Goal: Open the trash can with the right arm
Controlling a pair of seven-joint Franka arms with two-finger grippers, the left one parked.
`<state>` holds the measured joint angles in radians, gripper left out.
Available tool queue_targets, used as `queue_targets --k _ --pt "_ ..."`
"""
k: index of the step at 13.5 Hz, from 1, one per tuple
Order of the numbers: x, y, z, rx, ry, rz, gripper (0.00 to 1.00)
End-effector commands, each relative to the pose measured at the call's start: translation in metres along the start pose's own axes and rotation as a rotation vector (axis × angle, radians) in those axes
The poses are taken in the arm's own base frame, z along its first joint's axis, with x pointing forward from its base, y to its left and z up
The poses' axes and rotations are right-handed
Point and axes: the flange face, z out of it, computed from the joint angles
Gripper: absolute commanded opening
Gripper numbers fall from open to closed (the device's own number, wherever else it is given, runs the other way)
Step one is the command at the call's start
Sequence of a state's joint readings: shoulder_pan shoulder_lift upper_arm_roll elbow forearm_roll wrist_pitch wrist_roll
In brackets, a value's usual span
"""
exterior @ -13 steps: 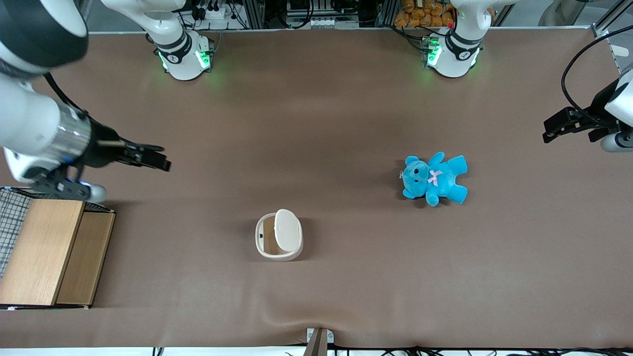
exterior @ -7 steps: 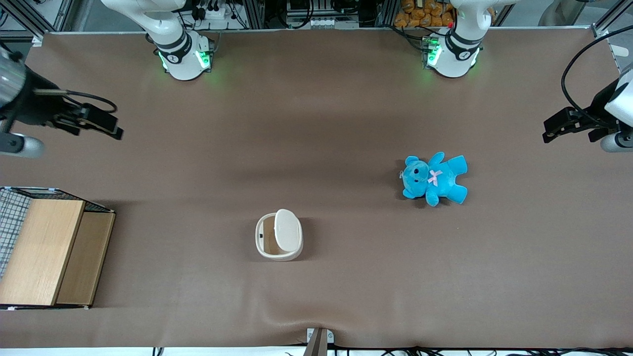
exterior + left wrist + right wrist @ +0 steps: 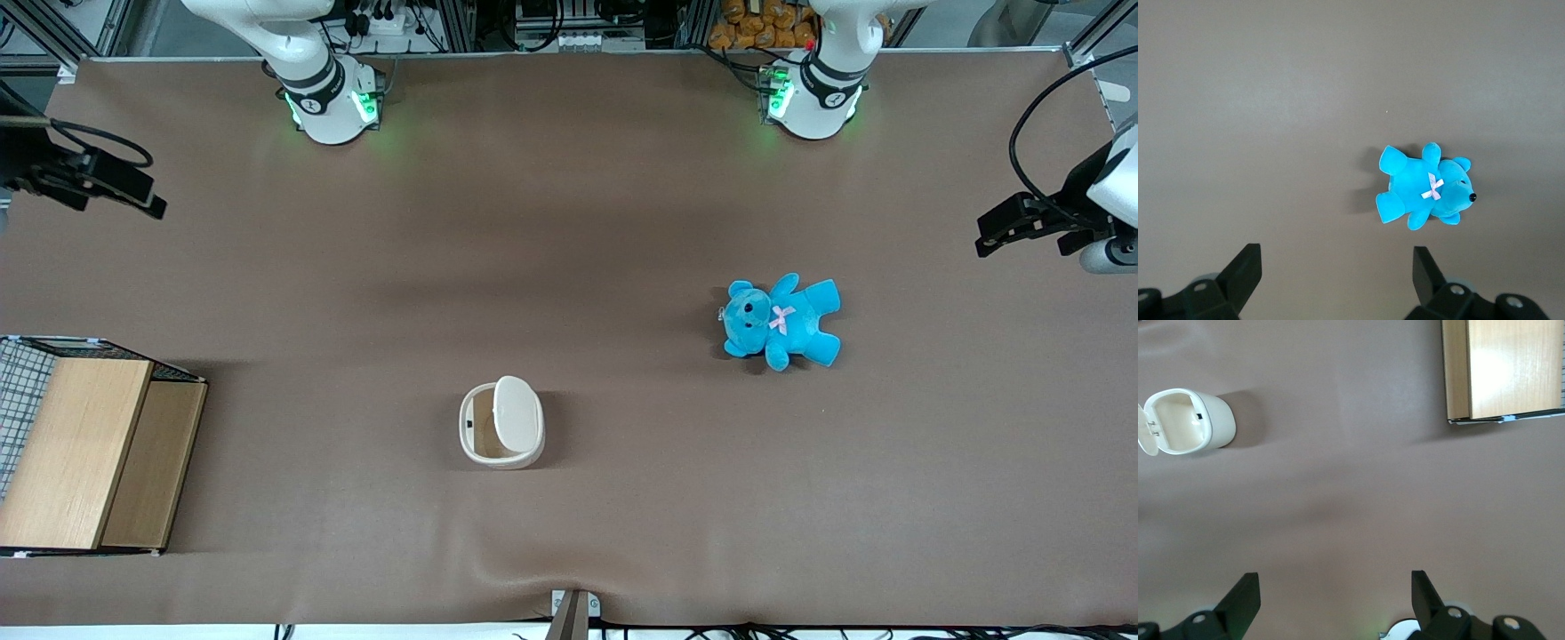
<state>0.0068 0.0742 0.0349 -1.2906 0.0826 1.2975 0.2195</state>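
The gripper [image 3: 133, 197] of the right arm [image 3: 53, 164] is hanging at the working arm's end of the table, with its fingers [image 3: 1245, 597] spread wide and holding nothing; only bare brown table [image 3: 569, 222] is showing between them in the wrist view. Nearest to the fingers, closer to the front camera than they are, the wire crate [image 3: 89, 453] with its wooden top is sitting untouched. Well apart from the fingers, toward the middle of the table and nearer the front camera, the trash can [image 3: 500, 423] is standing upright. Its lid [image 3: 1146, 430] is already tipped up on its hinge, and the tan inside is lying open to both views. By that, the task is looking done, and any further move would have to carry the fingers a long way diagonally toward the can. Farthest off, toward the parked arm's end, the blue teddy [image 3: 781, 322] is lying flat.
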Motion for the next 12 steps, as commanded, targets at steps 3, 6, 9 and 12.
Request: queue_targets --k 3,6,9,12 --pt "-0.026 0.028 0.008 -0.010 0.013 -0.011 1.00" --pt "-0.028 0.031 0.012 -0.044 0.036 -0.021 1.00" --pt "-0.019 0.036 0.009 -0.079 0.073 -0.063 1.00" --pt "-0.009 0.052 0.011 -0.089 0.086 -0.055 1.00"
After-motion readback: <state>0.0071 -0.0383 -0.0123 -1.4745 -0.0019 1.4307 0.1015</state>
